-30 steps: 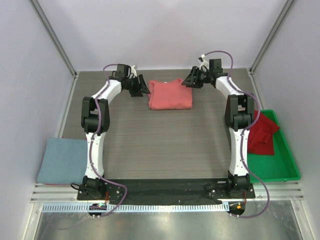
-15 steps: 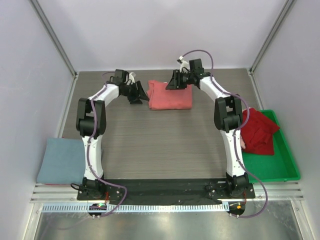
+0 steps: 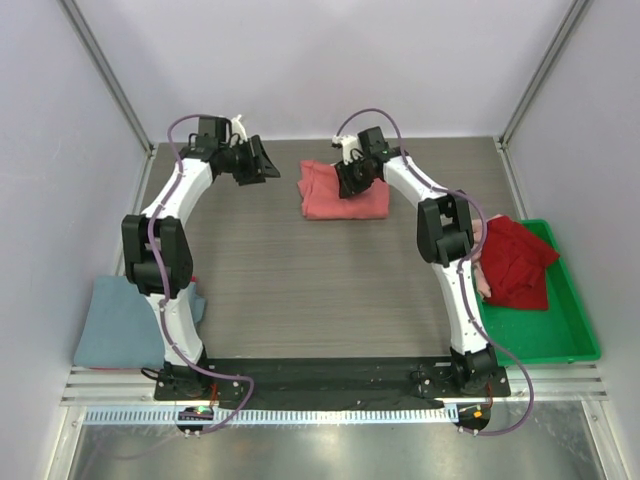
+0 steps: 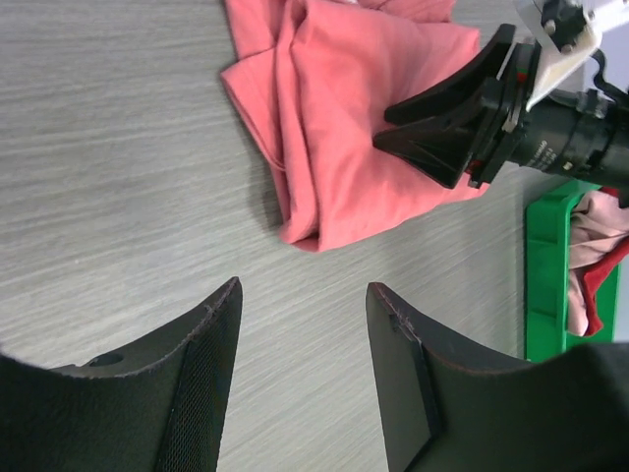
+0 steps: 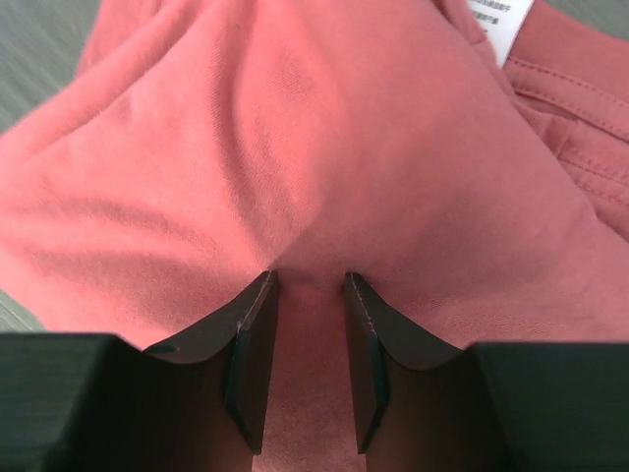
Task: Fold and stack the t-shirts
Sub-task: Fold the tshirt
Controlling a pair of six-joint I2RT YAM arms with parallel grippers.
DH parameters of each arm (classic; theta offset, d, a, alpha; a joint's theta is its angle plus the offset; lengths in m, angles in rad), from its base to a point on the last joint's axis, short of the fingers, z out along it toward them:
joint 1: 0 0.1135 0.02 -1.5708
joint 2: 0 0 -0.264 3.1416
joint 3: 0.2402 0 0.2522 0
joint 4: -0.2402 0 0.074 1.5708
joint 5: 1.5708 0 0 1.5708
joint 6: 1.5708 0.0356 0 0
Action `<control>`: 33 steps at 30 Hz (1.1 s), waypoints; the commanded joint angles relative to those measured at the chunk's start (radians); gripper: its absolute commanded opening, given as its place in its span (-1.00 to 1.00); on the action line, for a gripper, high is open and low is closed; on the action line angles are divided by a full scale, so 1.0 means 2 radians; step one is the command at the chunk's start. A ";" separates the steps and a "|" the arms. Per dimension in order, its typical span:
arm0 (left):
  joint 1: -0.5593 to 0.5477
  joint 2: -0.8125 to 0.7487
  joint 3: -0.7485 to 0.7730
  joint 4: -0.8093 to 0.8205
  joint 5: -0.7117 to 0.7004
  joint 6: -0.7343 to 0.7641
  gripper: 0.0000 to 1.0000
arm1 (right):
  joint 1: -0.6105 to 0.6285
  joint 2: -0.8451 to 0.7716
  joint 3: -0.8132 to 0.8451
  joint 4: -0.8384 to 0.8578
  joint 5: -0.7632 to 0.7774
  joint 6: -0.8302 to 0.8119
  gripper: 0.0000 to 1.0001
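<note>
A table (image 3: 320,285) with a grey-brown wood-grain top fills the middle of the enclosure. Behind its far edge rises a plain pale back wall (image 3: 330,70). A matching left wall (image 3: 50,200) and right wall (image 3: 610,150) stand along the table's sides. A slanted left post (image 3: 105,75) of aluminium climbs from the table's far left corner, and a right post (image 3: 540,75) climbs from its far right corner. Along the table's near edge lies a black mat (image 3: 330,370), then a slotted white rail (image 3: 320,415) and a brushed metal sheet (image 3: 320,455). The light is soft and even, leaving only faint shadows on the tabletop.
</note>
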 commanded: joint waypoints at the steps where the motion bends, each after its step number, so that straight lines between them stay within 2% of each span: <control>1: 0.002 -0.004 0.004 -0.018 0.001 0.018 0.09 | 0.015 -0.022 -0.055 -0.105 0.077 -0.072 -0.24; 6: 0.002 -0.002 0.000 -0.016 0.004 0.018 0.09 | 0.043 -0.087 -0.161 -0.106 0.073 -0.086 -0.25; 10: 0.002 -0.002 -0.013 -0.010 0.014 0.016 0.09 | 0.066 -0.142 -0.213 -0.110 0.071 -0.086 -0.25; 14: -0.002 -0.001 -0.029 0.009 0.026 0.016 0.02 | 0.074 -0.176 -0.228 -0.107 0.064 -0.060 -0.27; 18: -0.016 0.012 -0.023 0.007 0.027 0.024 0.04 | 0.068 -0.224 -0.203 -0.083 0.078 -0.046 -0.09; 21: -0.031 0.015 -0.021 0.000 0.024 0.037 0.23 | 0.038 -0.262 -0.186 -0.066 0.042 -0.030 0.12; 27: -0.072 0.021 -0.033 -0.002 -0.003 0.072 0.16 | -0.077 -0.259 -0.190 -0.062 -0.102 0.040 0.15; 33: -0.095 0.066 0.015 -0.021 -0.030 0.119 0.01 | -0.148 -0.222 -0.195 -0.070 -0.159 0.000 0.12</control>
